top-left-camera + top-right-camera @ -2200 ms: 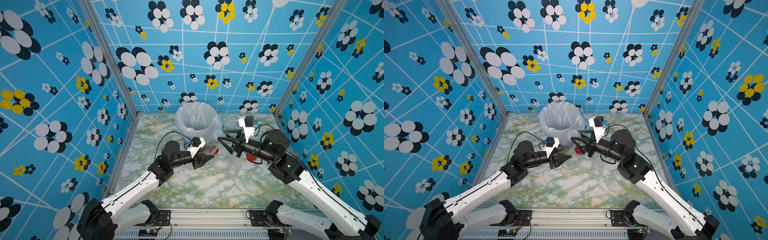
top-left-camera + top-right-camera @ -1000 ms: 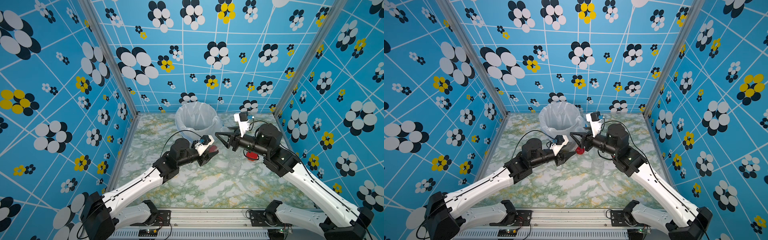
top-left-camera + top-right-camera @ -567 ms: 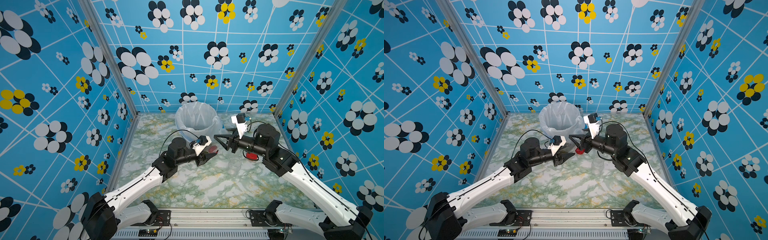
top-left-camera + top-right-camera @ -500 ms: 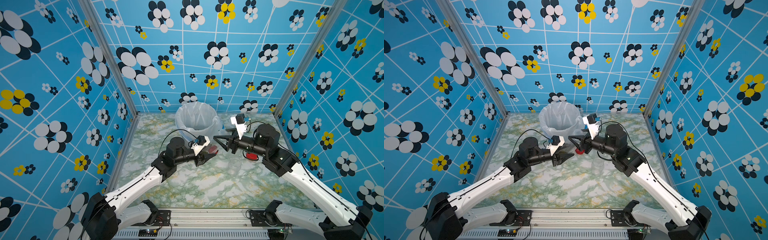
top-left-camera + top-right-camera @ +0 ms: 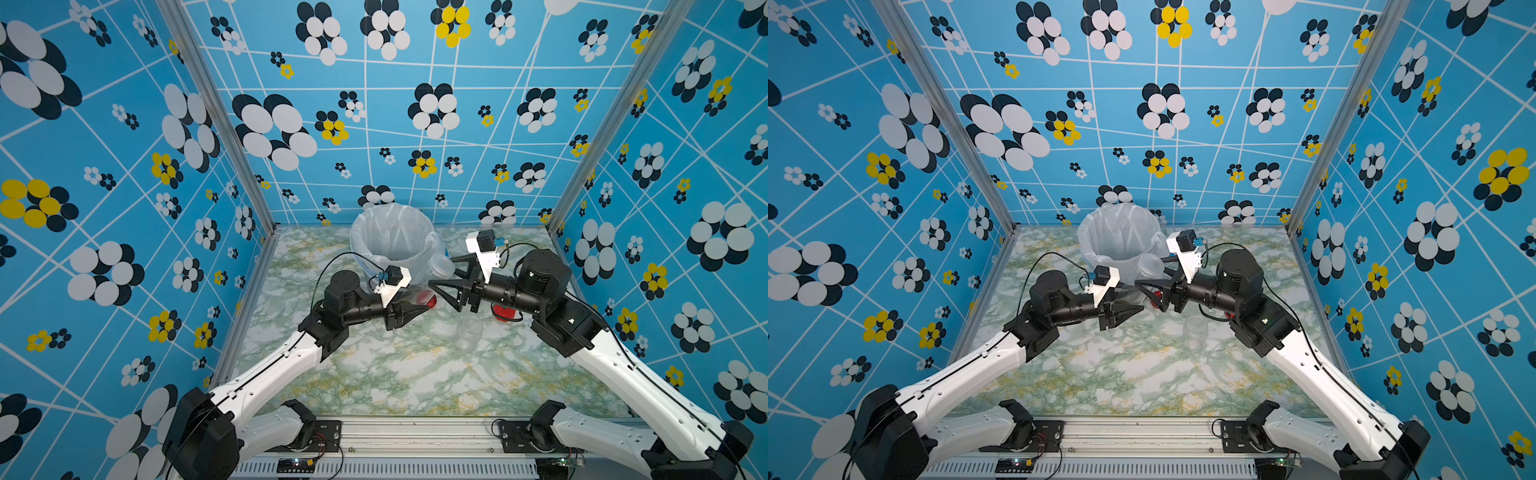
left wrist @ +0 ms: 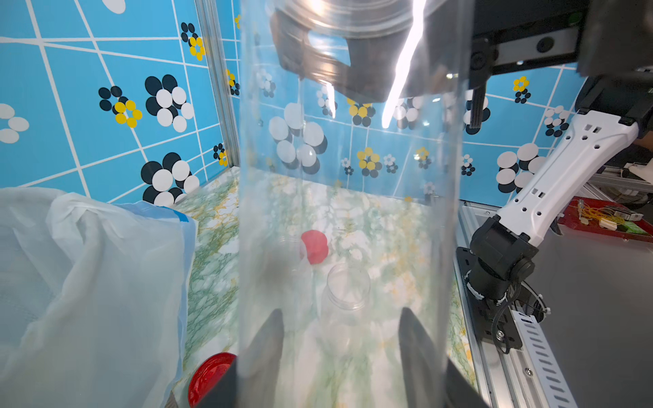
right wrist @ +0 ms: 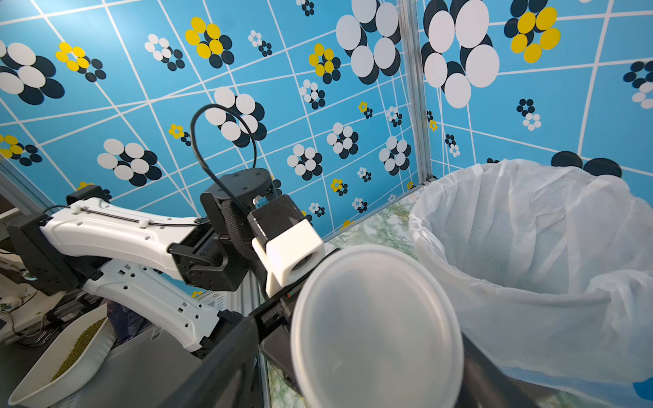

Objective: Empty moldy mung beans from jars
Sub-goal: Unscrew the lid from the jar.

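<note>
Left jaws: clamped on clear jar [image 6: 346,212].
Right jaws: apart, whitish lid [image 7: 374,328] between them, beside bucket [image 7: 512,226].
Desk [image 5: 415,374]: open jar [image 5: 469,330], red lid [image 5: 505,314].

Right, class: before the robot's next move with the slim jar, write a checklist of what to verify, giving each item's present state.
1. Left hand closed on the slim jar: ok.
2. Lid between the fingers of the right hand: ok.
3. Right hand gripping the lid: cannot tell; its jaws stand apart.
4. Lid free of the slim jar: cannot tell.
5. Bin open and bag-lined: ok.
6. Empty jar apart from both hands: ok.
</note>
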You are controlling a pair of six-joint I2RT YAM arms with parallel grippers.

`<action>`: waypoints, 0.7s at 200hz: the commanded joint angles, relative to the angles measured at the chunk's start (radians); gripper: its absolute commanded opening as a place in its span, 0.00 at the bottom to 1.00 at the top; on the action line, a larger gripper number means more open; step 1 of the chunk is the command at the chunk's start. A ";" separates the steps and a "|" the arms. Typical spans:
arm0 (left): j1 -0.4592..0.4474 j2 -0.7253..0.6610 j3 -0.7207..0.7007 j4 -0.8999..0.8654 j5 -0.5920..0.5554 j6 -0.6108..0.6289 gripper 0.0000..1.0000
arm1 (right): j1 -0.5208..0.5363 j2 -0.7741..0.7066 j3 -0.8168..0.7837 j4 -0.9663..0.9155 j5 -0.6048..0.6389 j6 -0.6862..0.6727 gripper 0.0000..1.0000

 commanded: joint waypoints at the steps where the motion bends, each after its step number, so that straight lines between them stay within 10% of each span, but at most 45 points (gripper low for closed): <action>1: -0.009 0.005 0.025 -0.046 -0.093 -0.020 0.44 | 0.004 -0.020 0.021 0.049 -0.024 0.040 0.78; 60: -0.076 -0.001 0.030 -0.080 -0.136 0.043 0.44 | 0.004 -0.028 0.007 0.061 0.134 0.073 0.77; 140: -0.080 0.002 0.024 -0.051 -0.192 0.038 0.44 | 0.003 -0.030 -0.019 0.099 0.086 0.094 0.49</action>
